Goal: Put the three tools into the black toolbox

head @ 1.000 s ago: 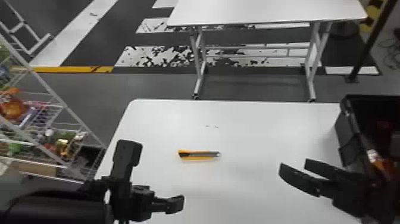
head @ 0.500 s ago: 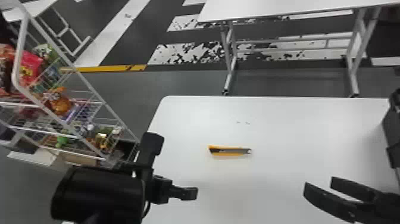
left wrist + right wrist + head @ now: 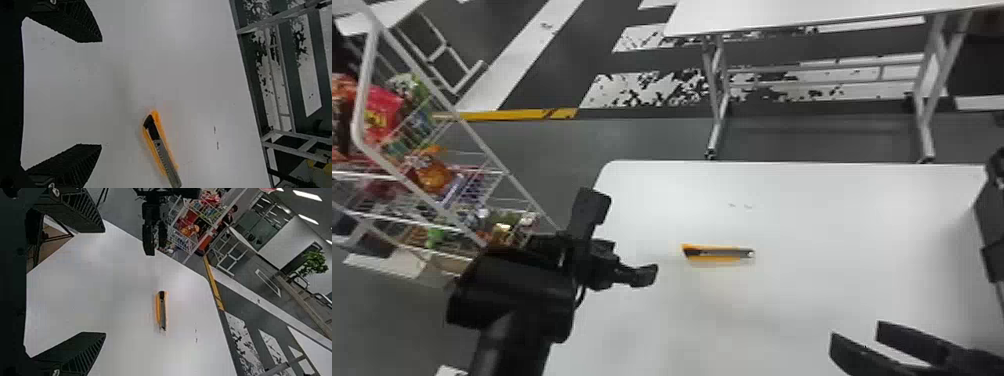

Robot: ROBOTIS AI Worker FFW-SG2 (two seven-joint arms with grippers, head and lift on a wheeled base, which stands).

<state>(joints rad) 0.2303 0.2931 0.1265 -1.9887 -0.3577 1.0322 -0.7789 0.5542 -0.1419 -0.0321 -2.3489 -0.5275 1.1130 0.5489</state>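
Yellow utility knife [image 3: 719, 253] lies apart from left claw [image 3: 624, 239] and right claw [image 3: 856, 332], both spread wide.

The head view looks forward and down past the knife [image 3: 719, 253] to the floor [image 3: 632, 137] beyond. The left wrist view looks down closer, the knife larger in it. The right wrist view slants across from the knife's right toward the rack [image 3: 424, 195] left of it, shared with the head view.
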